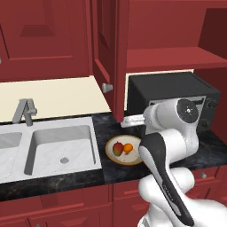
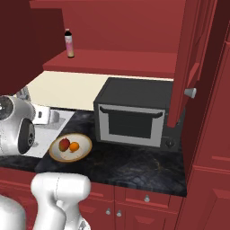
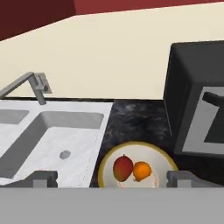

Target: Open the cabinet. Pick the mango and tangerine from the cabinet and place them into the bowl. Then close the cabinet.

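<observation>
— Where do the jaws stand?

— Spread wide and holding nothing. In the hand view the gripper (image 3: 112, 178) looks down at the bowl (image 3: 106, 162), with the mango (image 3: 123, 168) and the tangerine (image 3: 141, 171) touching side by side inside it — the mango toward the sink (image 3: 52, 135), the tangerine toward the microwave (image 3: 199, 100).

— So the fruit is done?

— It looks that way. The bowl sits on the dark counter (image 2: 130, 164) near its front edge, between sink and microwave, and both fruits lie in it.

— Then what does the next move turn on?

— The cabinet (image 1: 173, 31), I judge. Its doors hang open above the jaws, one on each side. The door (image 1: 104, 48) on the sink side swings out over the counter's back edge, its knob (image 1: 106, 87) up from the hand — the nearer one to push shut.
</observation>
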Robot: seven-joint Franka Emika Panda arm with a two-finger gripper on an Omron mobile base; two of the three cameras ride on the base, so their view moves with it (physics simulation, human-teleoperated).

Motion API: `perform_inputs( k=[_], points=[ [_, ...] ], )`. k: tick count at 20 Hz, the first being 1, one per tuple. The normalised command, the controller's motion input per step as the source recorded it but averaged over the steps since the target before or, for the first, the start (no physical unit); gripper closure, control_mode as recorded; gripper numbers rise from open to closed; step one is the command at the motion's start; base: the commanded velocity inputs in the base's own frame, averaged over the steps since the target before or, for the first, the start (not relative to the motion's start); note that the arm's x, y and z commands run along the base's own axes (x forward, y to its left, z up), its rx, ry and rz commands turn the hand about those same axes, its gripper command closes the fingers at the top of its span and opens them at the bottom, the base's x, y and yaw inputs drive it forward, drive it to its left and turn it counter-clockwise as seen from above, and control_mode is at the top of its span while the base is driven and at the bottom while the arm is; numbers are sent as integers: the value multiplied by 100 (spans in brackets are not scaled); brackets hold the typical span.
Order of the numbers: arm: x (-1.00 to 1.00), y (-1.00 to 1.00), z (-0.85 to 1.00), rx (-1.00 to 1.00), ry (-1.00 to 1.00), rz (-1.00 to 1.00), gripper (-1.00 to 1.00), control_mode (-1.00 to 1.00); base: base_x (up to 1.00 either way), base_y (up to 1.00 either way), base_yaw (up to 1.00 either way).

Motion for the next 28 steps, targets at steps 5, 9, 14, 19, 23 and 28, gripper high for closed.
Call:
perform_inputs(
  k=[5, 9, 14, 19, 23, 28],
  points=[
    [-99, 0, 100, 0, -30, 0, -100, -100, 0, 0, 0],
    [-100, 0, 100, 0, -30, 0, -100, -100, 0, 0, 0],
    [-100, 7, 100, 0, -39, 0, -100, -100, 0, 0, 0],
    [-72, 52, 65, 0, -50, -1, -100, -100, 0, 0, 0],
    [-17, 77, 20, 0, -40, -4, -100, -100, 0, 0, 0],
    [32, 71, -4, 0, -18, -16, -100, -100, 0, 0, 0]
  ],
)
